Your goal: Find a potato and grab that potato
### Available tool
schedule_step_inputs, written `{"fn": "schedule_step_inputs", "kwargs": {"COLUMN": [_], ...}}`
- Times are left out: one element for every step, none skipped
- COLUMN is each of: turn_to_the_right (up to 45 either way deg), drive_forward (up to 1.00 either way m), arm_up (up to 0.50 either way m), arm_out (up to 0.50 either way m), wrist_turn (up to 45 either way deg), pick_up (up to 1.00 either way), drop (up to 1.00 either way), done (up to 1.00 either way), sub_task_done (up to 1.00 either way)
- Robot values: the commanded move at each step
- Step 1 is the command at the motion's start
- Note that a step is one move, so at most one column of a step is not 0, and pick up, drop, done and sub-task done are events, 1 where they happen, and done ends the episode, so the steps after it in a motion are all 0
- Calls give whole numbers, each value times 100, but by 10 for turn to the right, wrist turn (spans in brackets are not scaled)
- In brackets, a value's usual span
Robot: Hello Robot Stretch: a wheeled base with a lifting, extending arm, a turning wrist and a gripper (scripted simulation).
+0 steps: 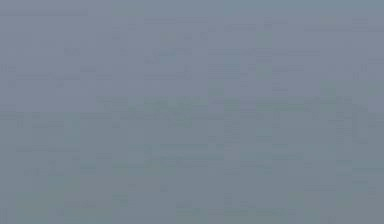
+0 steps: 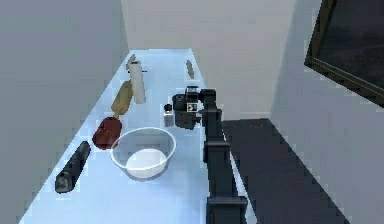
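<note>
A pale blue countertop (image 2: 100,200) runs away from me in the arm side view. On it lie a reddish-brown rounded lump (image 2: 108,130) and, farther back, a tan elongated lump (image 2: 122,97); I cannot tell which of them is a potato. The dark arm bar (image 2: 218,160) rises from the bottom edge to the gripper (image 2: 176,106), which is over the counter's right part. A small white object (image 2: 166,111) stands on the counter at the gripper's far end, so I cannot tell whether it holds anything.
A white bowl (image 2: 144,152) sits left of the arm. A dark long object (image 2: 73,167) lies near the counter's left edge, and a pale bottle (image 2: 137,80) and a thin utensil (image 2: 189,69) farther back. A dark-framed picture (image 2: 350,45) hangs on the right wall. A plain grey-blue wall (image 1: 192,112) lies ahead.
</note>
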Motion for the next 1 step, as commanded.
{"fn": "schedule_step_inputs", "kwargs": {"turn_to_the_right": [0], "drive_forward": [0], "arm_up": [10], "arm_out": [0], "wrist_turn": [0], "pick_up": [0], "drop": [0], "done": [0], "sub_task_done": [0]}}
